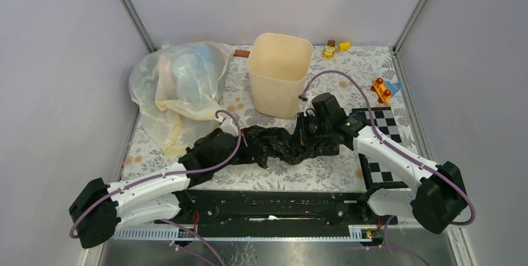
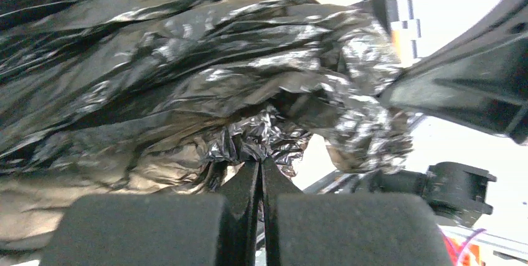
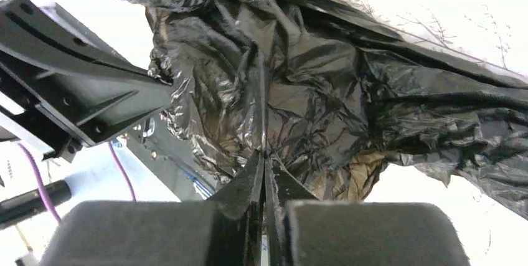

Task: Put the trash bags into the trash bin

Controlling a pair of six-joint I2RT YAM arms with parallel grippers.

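We hold the crinkled glossy black plastic trash bag point(image 1: 274, 144) strung between both grippers. Our left gripper point(image 2: 261, 165) is pinched tight on its middle part and so is our right gripper point(image 3: 264, 156). The cream-beige squarish plastic bin point(image 1: 279, 76) stands upright just beyond the right gripper.

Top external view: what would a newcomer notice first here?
The black trash bag is stretched like a rope between the left gripper and right gripper, both pinched shut on it, mid-table. Just behind it stands the cream trash bin, with a bulging translucent bag to its left.
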